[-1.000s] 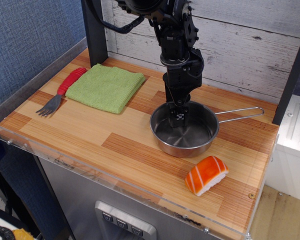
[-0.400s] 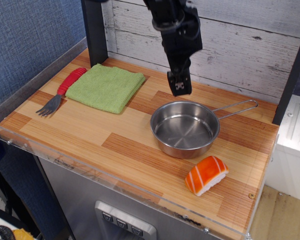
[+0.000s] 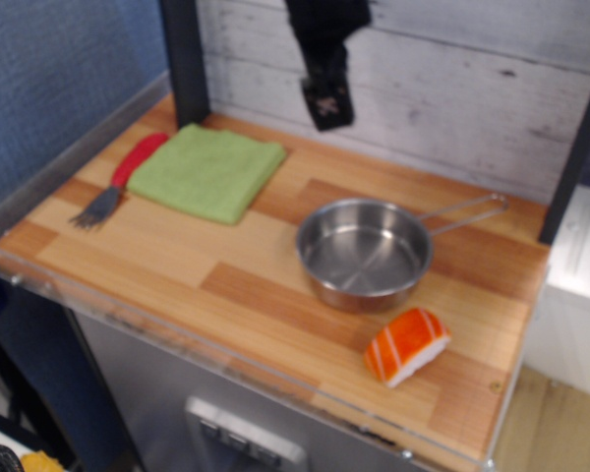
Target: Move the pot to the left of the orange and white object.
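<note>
The pot (image 3: 363,254), a shallow shiny steel pan, sits on the wooden table at centre right, its wire handle (image 3: 464,210) pointing to the back right. The orange and white object (image 3: 406,345), a toy salmon nigiri, lies just in front and to the right of the pot, near the front edge. My gripper (image 3: 326,103) hangs high above the table, behind and to the left of the pot, well clear of it. It holds nothing; the frame is blurred and the jaws cannot be made out.
A green cloth (image 3: 207,170) lies at the back left, with a red-handled fork (image 3: 121,177) beside it near the left edge. A black post (image 3: 184,59) stands at the back left and a white plank wall runs behind the table (image 3: 177,265).
My gripper has lifted out of the pot and risen up and slightly left, leaving the pot on the table. The pot's handle has swung a little toward the back.
</note>
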Controlling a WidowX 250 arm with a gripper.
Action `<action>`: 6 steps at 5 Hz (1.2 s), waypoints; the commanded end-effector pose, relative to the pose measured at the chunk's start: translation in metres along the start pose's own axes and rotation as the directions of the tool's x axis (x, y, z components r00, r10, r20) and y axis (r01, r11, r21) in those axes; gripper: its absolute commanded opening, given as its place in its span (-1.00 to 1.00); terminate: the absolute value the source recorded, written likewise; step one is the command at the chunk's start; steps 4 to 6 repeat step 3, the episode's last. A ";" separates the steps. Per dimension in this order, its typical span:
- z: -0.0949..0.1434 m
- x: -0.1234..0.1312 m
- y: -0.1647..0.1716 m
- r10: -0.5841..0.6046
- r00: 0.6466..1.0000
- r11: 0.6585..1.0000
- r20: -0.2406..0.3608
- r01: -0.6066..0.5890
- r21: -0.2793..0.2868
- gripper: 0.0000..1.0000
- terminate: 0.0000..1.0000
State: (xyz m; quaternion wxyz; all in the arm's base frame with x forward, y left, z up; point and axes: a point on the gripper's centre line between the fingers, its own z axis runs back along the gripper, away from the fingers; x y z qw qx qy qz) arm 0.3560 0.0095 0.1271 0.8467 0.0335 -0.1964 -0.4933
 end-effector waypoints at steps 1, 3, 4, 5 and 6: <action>0.044 -0.009 0.003 -0.026 0.999 0.994 0.039 0.022 0.106 1.00 -1.00; 0.044 -0.009 0.003 -0.026 0.999 0.994 0.039 0.022 0.106 1.00 1.00; 0.044 -0.009 0.003 -0.026 0.999 0.994 0.039 0.022 0.106 1.00 1.00; 0.044 -0.009 0.003 -0.026 0.999 0.994 0.039 0.022 0.106 1.00 1.00; 0.044 -0.009 0.003 -0.026 0.999 0.994 0.039 0.022 0.106 1.00 1.00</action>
